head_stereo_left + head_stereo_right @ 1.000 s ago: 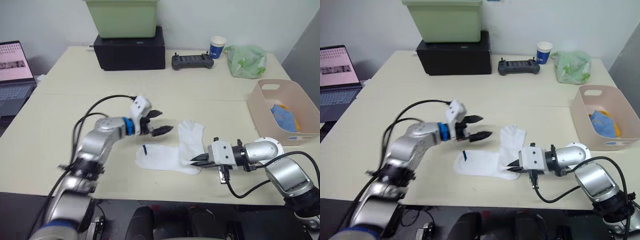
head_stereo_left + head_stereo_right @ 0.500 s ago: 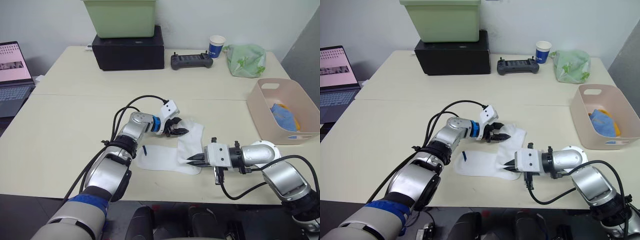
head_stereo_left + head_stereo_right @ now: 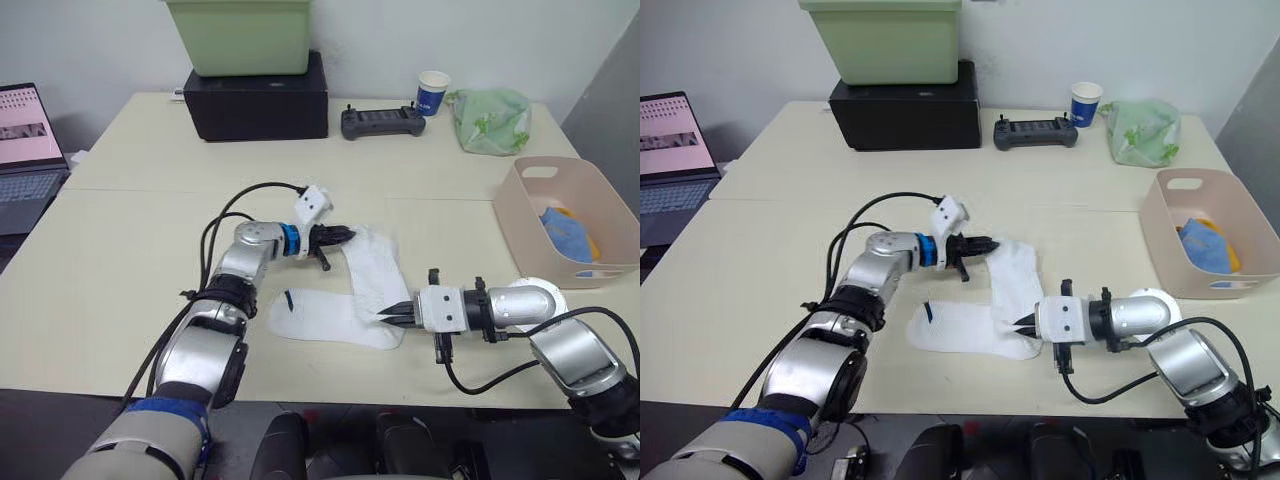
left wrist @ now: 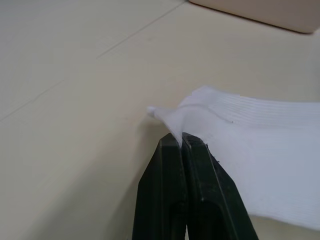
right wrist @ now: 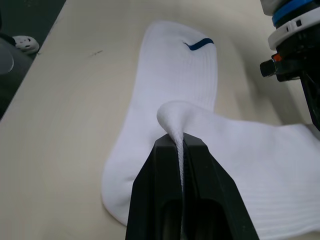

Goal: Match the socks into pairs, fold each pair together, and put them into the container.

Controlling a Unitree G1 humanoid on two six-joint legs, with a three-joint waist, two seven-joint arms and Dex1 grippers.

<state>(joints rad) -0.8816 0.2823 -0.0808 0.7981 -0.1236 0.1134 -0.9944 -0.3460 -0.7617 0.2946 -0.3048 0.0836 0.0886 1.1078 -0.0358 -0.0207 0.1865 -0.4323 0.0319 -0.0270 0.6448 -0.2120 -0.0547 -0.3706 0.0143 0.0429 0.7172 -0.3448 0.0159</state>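
Observation:
Two white socks lie crossed at the table's near middle. The lower sock (image 3: 320, 315) lies flat and bears a dark blue mark (image 5: 197, 44). The upper sock (image 3: 372, 270) runs over it from back to front. My left gripper (image 3: 345, 237) is shut on the upper sock's far corner (image 4: 175, 120). At that sock's near end my right gripper (image 3: 386, 314) is shut on a raised fold (image 5: 176, 117). The container (image 3: 520, 215), a pale pink basin, stands at the right with a light blue sock (image 3: 568, 232) and an orange one (image 3: 593, 245) inside.
At the back stand a light green bin (image 3: 243, 35) on a black box (image 3: 258, 100), a controller (image 3: 378, 122), a paper cup (image 3: 434, 93) and a pale green bag (image 3: 490, 120). A laptop (image 3: 25, 140) sits at the far left.
My left gripper moved right to the upper sock's far end, shut on its corner and drew it slightly back and left. The right gripper kept its hold in place.

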